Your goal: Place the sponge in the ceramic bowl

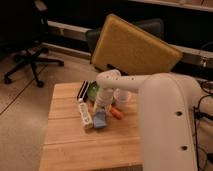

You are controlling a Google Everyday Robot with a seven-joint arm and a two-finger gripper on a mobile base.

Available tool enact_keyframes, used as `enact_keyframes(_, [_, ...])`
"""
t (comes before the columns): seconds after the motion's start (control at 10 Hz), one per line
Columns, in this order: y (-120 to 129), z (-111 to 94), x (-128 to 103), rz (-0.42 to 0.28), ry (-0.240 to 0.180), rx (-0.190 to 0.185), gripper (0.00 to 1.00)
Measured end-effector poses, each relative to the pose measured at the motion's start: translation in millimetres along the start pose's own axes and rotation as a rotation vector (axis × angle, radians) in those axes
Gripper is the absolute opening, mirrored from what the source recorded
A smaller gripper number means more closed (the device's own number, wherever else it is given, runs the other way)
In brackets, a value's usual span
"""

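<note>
The light-blue sponge lies on the wooden table, near its middle. My gripper hangs at the end of the white arm, directly above the sponge and close to it. The green ceramic bowl stands behind the gripper at the table's back. It is mostly hidden by the arm, with only its left rim showing.
A long white labelled tube lies just left of the sponge, and a small orange-red object just right of it. A whitish cup stands behind that. A dark flat object leans by the bowl. A yellow-backed chair is behind the table and an office chair at left.
</note>
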Motion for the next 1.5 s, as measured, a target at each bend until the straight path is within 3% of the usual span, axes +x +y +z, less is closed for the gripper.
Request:
enact_keyframes(0.3, [29,-55,-9,-0.078,-0.079,0.080,0.00])
enact_keyframes(0.4, [26,-68,-14,-0.088,-0.104,0.118,0.00])
enact_keyframes(0.5, [16,-88,-29,-0.089,-0.155,0.178,0.00])
enact_keyframes(0.7, [-8,-96,-48,-0.061,-0.186,0.219,0.00])
enact_keyframes(0.9, [-36,-96,-79,-0.048,-0.211,0.237,0.00])
enact_keyframes(1.0, [-38,-91,-96,-0.065,-0.217,0.225,0.00])
enact_keyframes(1.3, [-20,-89,-145,-0.158,-0.252,0.196,0.00])
enact_keyframes(1.5, [-9,-89,-159,-0.208,-0.260,0.190,0.03])
